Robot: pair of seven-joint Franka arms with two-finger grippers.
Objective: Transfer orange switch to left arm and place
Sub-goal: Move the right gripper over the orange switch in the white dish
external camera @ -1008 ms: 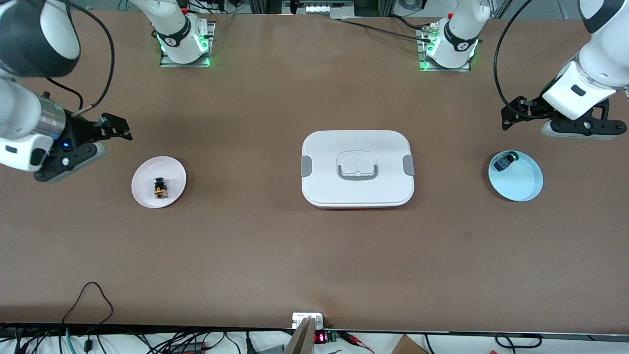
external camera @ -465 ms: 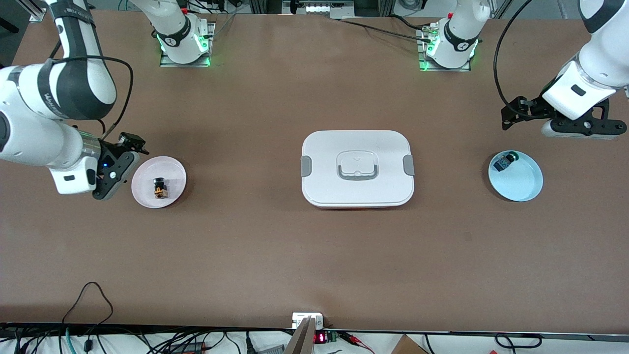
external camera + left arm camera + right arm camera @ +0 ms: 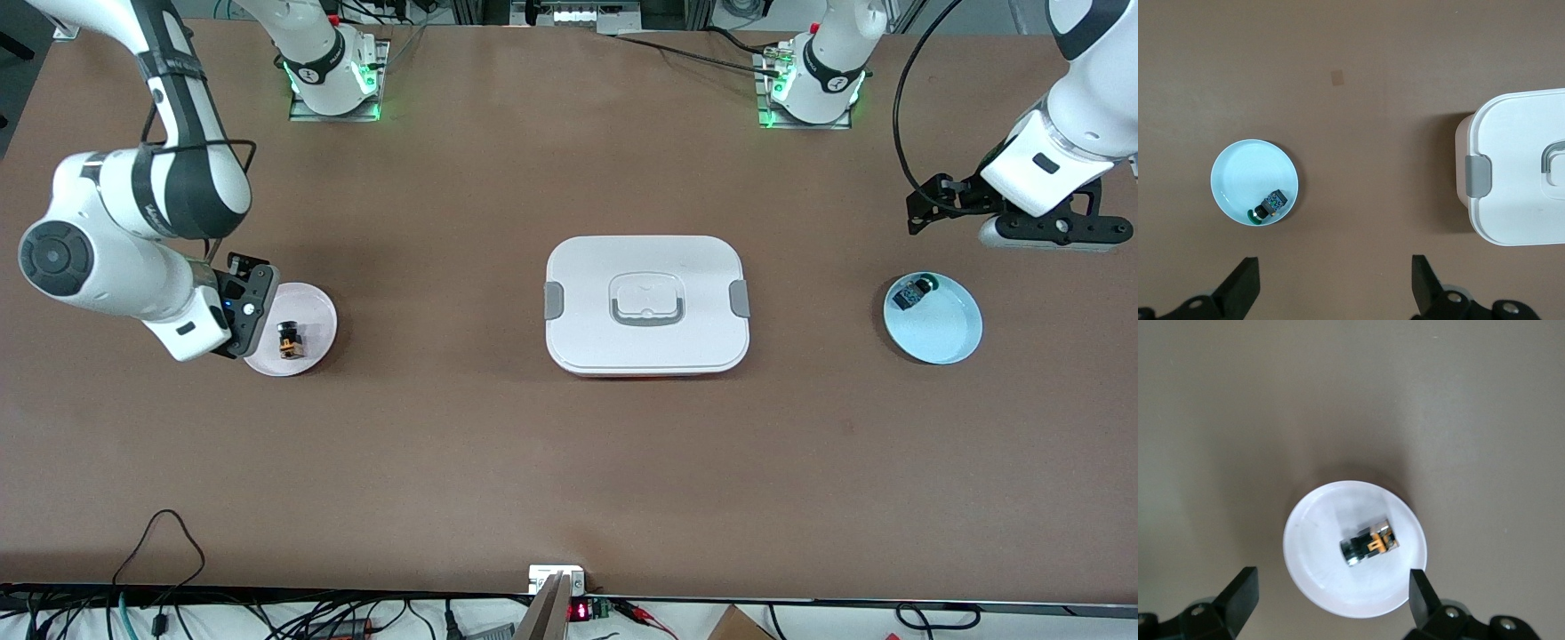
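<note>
The orange switch (image 3: pixel 289 340) lies on its side on a small white plate (image 3: pixel 313 311) toward the right arm's end of the table. My right gripper (image 3: pixel 242 309) hangs over that plate's edge, pointing down. In the right wrist view the gripper (image 3: pixel 1331 603) is open and empty, with the switch (image 3: pixel 1369 542) and plate (image 3: pixel 1328 520) well below it. The white box (image 3: pixel 647 305) sits at the table's middle. My left gripper (image 3: pixel 1042 229) waits open and empty over bare table near a light blue plate (image 3: pixel 944 331); its wrist view shows the gripper (image 3: pixel 1333 287) and the box (image 3: pixel 1518 173).
The light blue plate (image 3: pixel 1245 170) holds a small blue-and-black component (image 3: pixel 1271 202), also in the front view (image 3: pixel 907 293). Both arm bases stand along the table edge farthest from the front camera. Cables lie along the edge nearest to it.
My right arm has swung in from the table's end toward the white plate, and its gripper now hangs over the plate's edge. The left arm has not moved.
</note>
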